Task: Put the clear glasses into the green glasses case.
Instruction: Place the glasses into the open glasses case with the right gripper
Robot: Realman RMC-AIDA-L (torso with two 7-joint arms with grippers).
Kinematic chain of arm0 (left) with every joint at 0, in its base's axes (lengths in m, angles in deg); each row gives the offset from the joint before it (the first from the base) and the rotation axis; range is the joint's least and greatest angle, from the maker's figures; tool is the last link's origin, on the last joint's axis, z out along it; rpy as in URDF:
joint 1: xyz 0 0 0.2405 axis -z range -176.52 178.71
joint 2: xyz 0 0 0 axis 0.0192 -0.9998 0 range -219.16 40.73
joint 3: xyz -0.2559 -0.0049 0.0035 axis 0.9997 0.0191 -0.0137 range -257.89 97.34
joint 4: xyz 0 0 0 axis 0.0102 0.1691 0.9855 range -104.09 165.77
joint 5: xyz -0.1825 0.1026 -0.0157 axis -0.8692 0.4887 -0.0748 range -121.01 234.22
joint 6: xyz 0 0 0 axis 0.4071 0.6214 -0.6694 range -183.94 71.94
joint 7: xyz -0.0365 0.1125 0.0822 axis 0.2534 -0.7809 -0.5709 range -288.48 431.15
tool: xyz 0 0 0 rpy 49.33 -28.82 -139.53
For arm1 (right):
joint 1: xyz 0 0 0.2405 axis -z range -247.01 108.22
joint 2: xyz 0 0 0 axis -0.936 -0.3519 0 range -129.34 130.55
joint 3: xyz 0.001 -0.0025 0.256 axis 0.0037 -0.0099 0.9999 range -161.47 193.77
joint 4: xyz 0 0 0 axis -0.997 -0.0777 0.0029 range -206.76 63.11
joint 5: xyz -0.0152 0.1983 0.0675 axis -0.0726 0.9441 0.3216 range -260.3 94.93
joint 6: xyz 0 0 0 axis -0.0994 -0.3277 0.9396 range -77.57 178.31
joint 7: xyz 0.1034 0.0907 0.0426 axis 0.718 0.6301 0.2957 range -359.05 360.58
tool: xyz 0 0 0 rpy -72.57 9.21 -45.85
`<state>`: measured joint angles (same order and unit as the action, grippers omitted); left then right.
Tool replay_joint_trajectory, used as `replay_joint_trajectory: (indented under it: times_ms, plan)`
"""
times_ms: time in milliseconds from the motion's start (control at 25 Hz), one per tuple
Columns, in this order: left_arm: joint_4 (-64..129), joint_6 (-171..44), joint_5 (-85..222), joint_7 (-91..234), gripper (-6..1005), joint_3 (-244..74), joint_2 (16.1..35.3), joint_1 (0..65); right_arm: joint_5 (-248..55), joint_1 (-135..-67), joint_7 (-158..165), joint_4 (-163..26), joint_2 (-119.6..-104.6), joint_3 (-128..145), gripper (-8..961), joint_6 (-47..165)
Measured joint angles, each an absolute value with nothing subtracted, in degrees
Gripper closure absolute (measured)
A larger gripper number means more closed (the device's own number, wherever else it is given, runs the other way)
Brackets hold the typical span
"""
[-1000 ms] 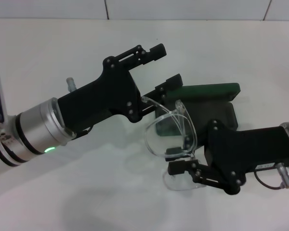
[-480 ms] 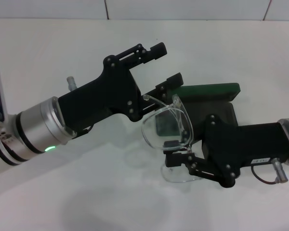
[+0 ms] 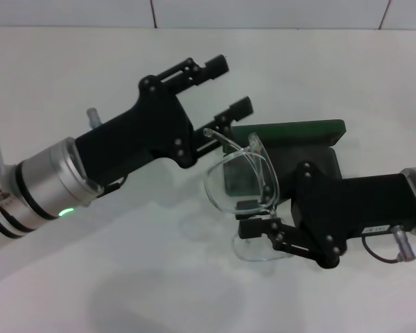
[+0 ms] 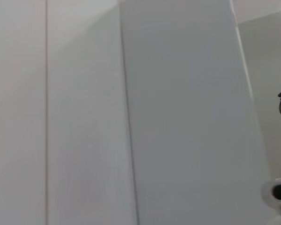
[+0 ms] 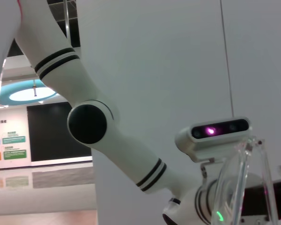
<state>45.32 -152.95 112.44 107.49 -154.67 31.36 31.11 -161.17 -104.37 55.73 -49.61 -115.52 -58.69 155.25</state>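
Note:
The clear glasses hang above the table, lens tilted, with my right gripper shut on their middle, between the two lenses. Right behind them lies the green glasses case, open, its lid standing up at the back and the dark lining showing. My left gripper is open above and left of the glasses. Its lower finger sits just over one clear arm, and I cannot tell if they touch. In the right wrist view a clear arm of the glasses rises close to the camera. The left wrist view shows mostly wall, with part of the robot at the right edge.
The white table runs to a tiled wall at the back. My left arm's silver wrist reaches in from the left edge. The right arm's black body covers the table to the right of the case.
My left gripper has drawn back, up and to the left, away from the glasses' arm. The right gripper has shifted slightly left with the glasses, which now tilt more upright.

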Motion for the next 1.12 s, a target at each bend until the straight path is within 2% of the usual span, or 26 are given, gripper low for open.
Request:
replay_joint_trajectory:
  times_ms: [160,400,760,920,1120]
  plan:
    - [43.54,-152.21,108.26,104.79,396,-154.58,31.11,30.08,-161.57,-102.85,55.35,-46.74,-115.13,-58.78,830,156.04]
    - [41.89,-149.66,98.40,102.05,397,-154.52,30.84,26.55,-163.76,-97.00,55.99,-35.02,-114.52,-58.34,830,153.89]
    - [42.24,-148.68,93.39,101.80,397,-154.44,30.49,22.17,-182.08,-89.88,81.52,0.08,-115.10,-61.46,831,137.99]
    - [41.88,-148.48,93.48,101.81,397,-154.51,30.46,22.19,-194.95,-90.49,95.61,12.67,-115.08,-67.65,831,131.58]
    - [41.80,-148.20,93.71,102.33,397,-154.87,30.46,22.63,-209.60,-95.38,105.64,16.42,-115.17,-74.04,831,130.25]
